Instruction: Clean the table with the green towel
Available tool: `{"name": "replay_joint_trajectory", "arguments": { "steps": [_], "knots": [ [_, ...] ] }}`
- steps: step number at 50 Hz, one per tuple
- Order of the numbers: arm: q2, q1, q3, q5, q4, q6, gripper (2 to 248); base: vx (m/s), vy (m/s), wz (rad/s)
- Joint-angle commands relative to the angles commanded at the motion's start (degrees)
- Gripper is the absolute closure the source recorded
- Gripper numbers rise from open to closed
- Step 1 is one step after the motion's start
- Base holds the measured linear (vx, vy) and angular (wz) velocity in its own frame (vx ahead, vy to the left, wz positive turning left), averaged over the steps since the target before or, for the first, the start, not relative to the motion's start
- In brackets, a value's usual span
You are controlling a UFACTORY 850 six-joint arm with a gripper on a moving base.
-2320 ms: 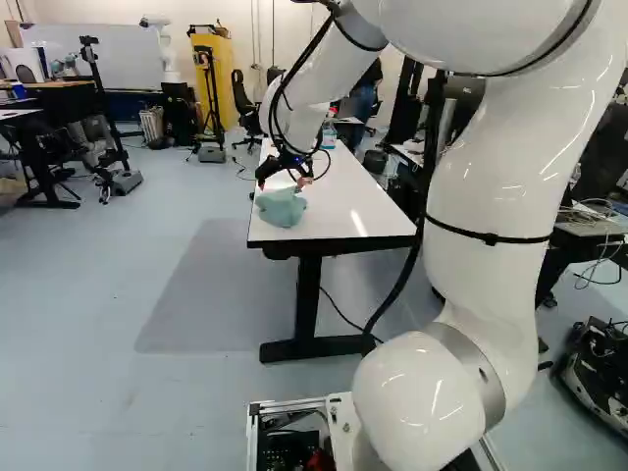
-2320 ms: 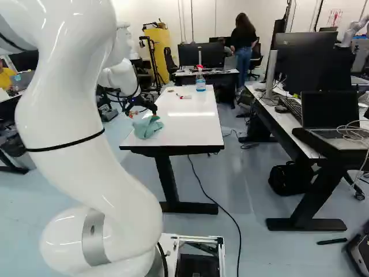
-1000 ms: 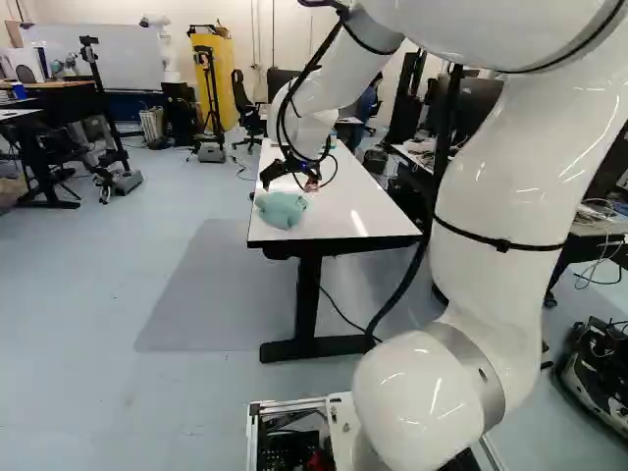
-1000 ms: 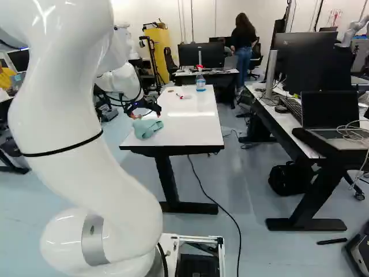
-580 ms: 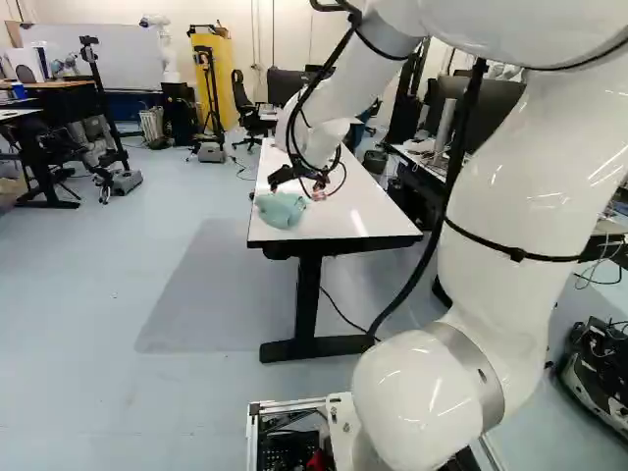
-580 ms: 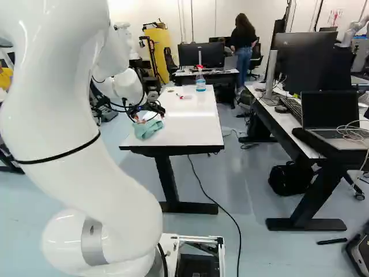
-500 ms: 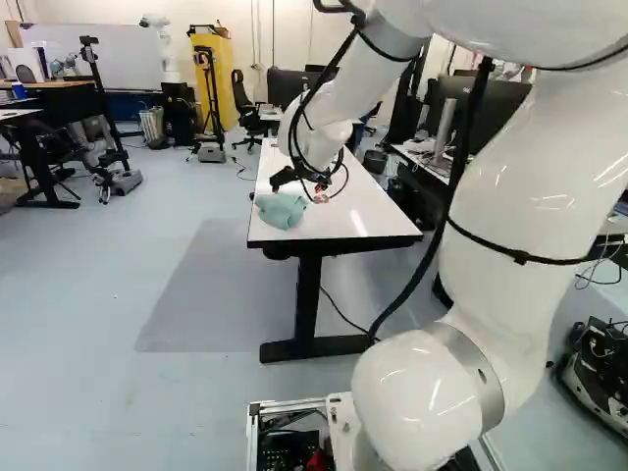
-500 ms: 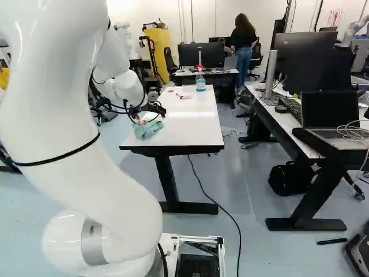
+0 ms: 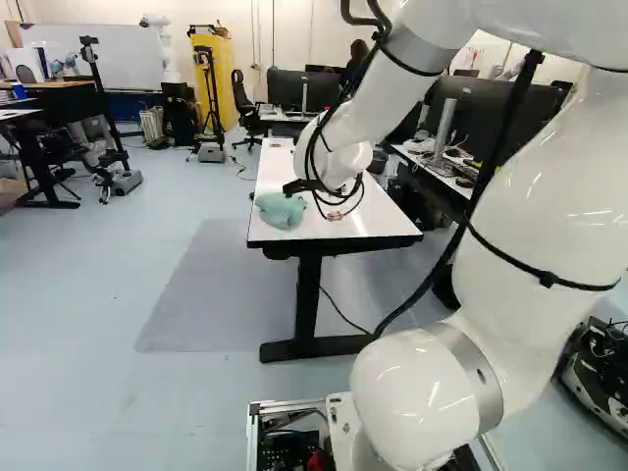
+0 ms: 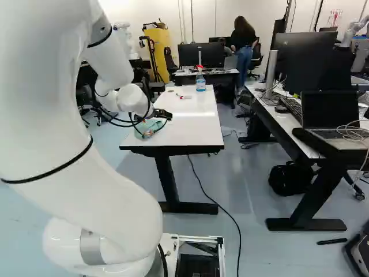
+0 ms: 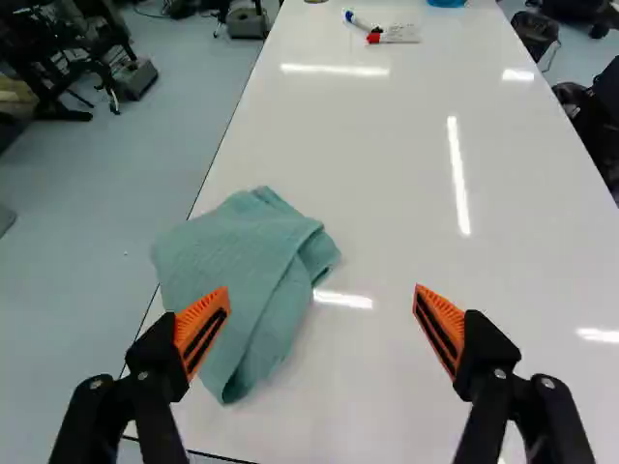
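Above the tabletop (image 11: 387,174), the claw (image 11: 322,290) stands wide, apparently for pickup; the next move requires centring over the green towel (image 11: 242,275).

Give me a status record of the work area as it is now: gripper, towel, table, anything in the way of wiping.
gripper: open, fingers wide apart, holding nothing
green towel: loosely folded, near end of the table, by its left edge in the base views; one finger overlaps it in the wrist view
towel gripped: no
table: white glossy top, with bright light reflections
obstacles: markers toward the far end; spray bottle upright beyond them
finger contact with towel: cannot tell
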Motion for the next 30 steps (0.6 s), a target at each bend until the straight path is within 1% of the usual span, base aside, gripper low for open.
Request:
{"name": "replay_joint_trajectory", "arguments": {
  "steps": [17,30],
  "knots": [
    [4.7,-2.5,9.0,10.5,-1.0,0.0,3,0.000,0.000,0.000],
    [7.7,-4.2,14.8,17.2,-1.6,0.0,3,0.000,0.000,0.000]
  ]
}}
